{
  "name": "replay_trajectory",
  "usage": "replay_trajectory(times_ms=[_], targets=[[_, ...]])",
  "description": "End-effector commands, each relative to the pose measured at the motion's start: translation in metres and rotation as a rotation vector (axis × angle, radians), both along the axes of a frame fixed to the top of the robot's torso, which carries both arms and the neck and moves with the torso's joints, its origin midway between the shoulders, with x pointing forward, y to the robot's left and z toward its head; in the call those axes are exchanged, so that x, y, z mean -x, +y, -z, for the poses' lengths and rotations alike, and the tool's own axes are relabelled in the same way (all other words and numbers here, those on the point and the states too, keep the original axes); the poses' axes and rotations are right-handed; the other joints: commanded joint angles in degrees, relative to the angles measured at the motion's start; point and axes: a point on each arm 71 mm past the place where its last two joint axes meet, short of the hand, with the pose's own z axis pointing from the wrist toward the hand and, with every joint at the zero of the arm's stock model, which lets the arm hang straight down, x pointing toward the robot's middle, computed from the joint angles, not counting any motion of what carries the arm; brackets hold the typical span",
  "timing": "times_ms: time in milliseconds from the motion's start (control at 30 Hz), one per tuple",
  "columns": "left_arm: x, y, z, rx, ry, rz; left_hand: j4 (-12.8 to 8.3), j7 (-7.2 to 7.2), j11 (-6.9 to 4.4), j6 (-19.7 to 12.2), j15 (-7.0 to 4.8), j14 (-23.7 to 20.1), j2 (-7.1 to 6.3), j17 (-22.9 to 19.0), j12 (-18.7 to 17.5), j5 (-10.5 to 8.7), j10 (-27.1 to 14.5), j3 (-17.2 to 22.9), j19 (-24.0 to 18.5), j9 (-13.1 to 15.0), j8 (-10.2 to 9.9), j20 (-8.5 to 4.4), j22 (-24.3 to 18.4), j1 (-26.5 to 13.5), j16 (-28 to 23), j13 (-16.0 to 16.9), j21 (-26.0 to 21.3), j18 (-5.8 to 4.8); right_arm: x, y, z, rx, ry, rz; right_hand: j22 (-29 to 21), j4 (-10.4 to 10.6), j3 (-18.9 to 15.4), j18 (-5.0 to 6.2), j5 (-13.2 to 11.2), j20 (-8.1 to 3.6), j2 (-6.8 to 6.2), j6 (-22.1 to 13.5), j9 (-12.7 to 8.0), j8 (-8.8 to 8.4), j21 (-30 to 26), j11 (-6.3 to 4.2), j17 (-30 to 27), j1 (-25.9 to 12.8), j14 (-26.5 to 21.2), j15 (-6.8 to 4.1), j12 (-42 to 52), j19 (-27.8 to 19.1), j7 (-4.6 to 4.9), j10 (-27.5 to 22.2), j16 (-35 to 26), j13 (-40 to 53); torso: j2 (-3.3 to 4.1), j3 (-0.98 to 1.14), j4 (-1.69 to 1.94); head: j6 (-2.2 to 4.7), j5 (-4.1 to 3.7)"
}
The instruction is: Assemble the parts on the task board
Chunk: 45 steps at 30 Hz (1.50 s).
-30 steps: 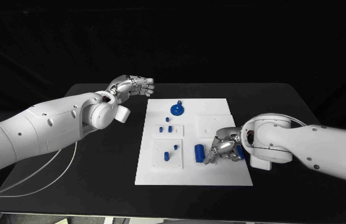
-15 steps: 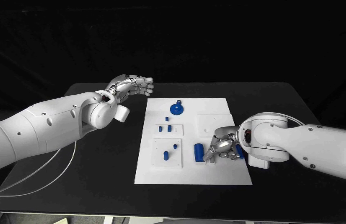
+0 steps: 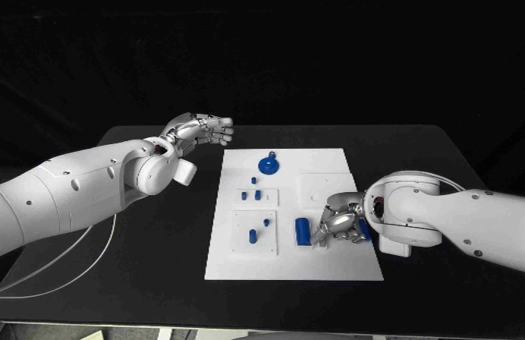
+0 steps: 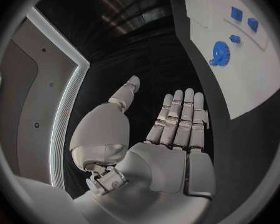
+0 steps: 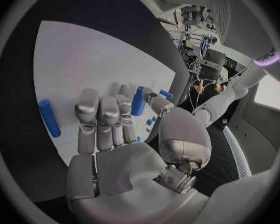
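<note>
Nothing is pinched by the right hand [image 3: 341,225] over the board [image 3: 328,165], right edge. Left hand [image 3: 202,131] is held empty, off-board. Judged risk: slip if tilted at insertion.

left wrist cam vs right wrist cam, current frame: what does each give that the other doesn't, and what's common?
Left wrist view: the left hand, holding nothing with its fingers straight, over the black table beside the white task board. It also shows the blue gear-shaped part.
Right wrist view: the right hand, which holds nothing between thumb and fingers, plus a blue cylinder lying flat.
Shared: the task board with small blue parts on it.
</note>
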Motion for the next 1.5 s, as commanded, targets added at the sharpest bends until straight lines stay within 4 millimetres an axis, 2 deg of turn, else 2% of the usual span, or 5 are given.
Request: replay_trajectory(times_ms=[33,767,1000,1233,1500], targets=[[0.0,-0.001,-0.001,0.011,-0.002,0.01,0.4,1.37,0.11,0.1,0.03,0.4,0.43,0.1,0.1,-0.04,0.3,0.0,0.1,0.1,0.2,0.0,0.1,-0.3,0.1,0.1,-0.3,1.06,0.003,-0.005,0.001,-0.005,0.005,-0.007,0.5,-0.9,-0.6,6.54,0.5,0.46,-1.25,0.0,0.1,0.16,0.3,0.22,-0.1,-0.1,0.1,-0.25,-0.3,0.1,0.23,0.2,0.1,0.1,-0.02,0.0,-0.03,0.29,-0.03],[-0.001,-0.004,0.0,0.012,-0.004,0.01,0.4,1.37,0.1,0.1,0.03,0.4,0.4,0.1,0.1,-0.04,0.3,0.0,0.1,0.1,0.2,-0.01,0.2,-0.4,0.1,0.0,-0.4,1.07,-0.044,-0.047,-0.059,-0.115,-0.198,0.133,0.2,-1.7,-2.7,6.54,-0.5,0.0,-2.52,-1.6,0.3,-0.47,0.1,0.57,-0.1,0.5,0.2,-0.02,-0.1,0.5,0.64,0.4,0.1,0.2,-0.01,0.07,-0.06,1.22,-0.73],[-0.001,-0.005,0.0,0.012,-0.004,0.012,0.4,1.37,0.1,0.1,0.03,0.4,0.39,0.1,0.1,-0.04,0.3,0.0,0.1,0.1,0.3,-0.01,0.2,-0.4,0.1,0.0,-0.4,1.07,-0.051,-0.076,-0.06,0.015,-0.206,0.156,0.1,-2.1,-2.9,6.54,-0.5,-0.12,-2.34,-1.6,0.4,-0.4,0.1,0.57,-0.1,1.1,0.1,-0.01,-0.2,0.4,0.63,0.3,0.1,0.2,-0.02,0.02,-0.02,1.27,-1.13],[-0.001,-0.004,0.0,0.011,-0.003,0.01,0.4,1.36,0.1,0.1,0.02,0.4,0.37,0.1,0.1,-0.05,0.4,0.0,0.1,0.1,0.3,-0.02,0.2,-0.4,0.1,0.0,-0.4,1.07,-0.045,-0.124,-0.061,0.159,-0.211,0.212,0.1,-2.4,-3.4,6.54,-0.6,-0.07,-2.96,-2.4,0.4,-0.76,-0.1,0.8,-0.2,1.7,0.0,0.2,-0.4,0.2,0.87,0.0,-0.1,0.2,0.0,-0.08,-0.02,1.39,-2.51],[-0.001,-0.007,0.0,0.013,-0.003,0.016,0.4,1.36,0.1,0.1,0.02,0.4,0.35,0.1,0.1,-0.05,0.4,0.0,0.1,0.1,0.3,-0.02,0.2,-0.3,0.1,0.0,-0.4,1.07,-0.035,-0.138,-0.049,0.213,-0.167,0.217,-0.1,-0.9,-3.1,6.54,-0.7,0.25,-4.76,-3.1,0.5,-1.01,-0.4,1.06,-0.4,1.7,-0.1,0.48,-0.7,-0.1,1.13,-0.5,-0.4,0.0,-0.03,0.01,-0.1,1.66,-2.89]])
